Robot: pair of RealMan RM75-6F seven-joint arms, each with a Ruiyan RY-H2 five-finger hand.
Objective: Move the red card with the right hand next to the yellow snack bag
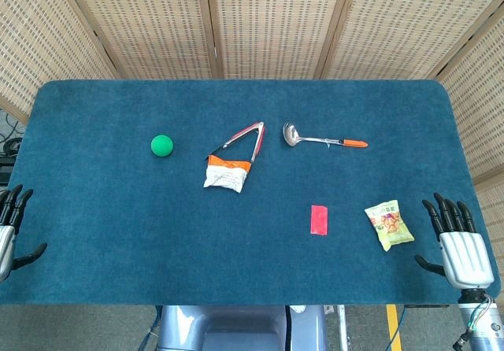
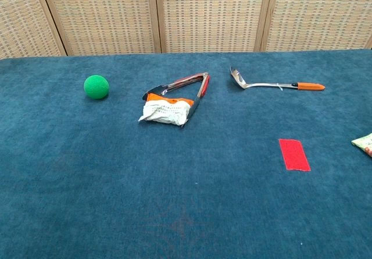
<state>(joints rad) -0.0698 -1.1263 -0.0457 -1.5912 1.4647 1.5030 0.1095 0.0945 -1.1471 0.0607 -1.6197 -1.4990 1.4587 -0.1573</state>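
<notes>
Woven rattan screen panels in wooden frames behind, blue carpeted table, grey floor below, even light

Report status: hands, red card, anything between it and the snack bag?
Both hands open: left hand and right hand at table edges. Red card flat on cloth, untouched, just left of yellow snack bag. Gap between them clear.
</notes>
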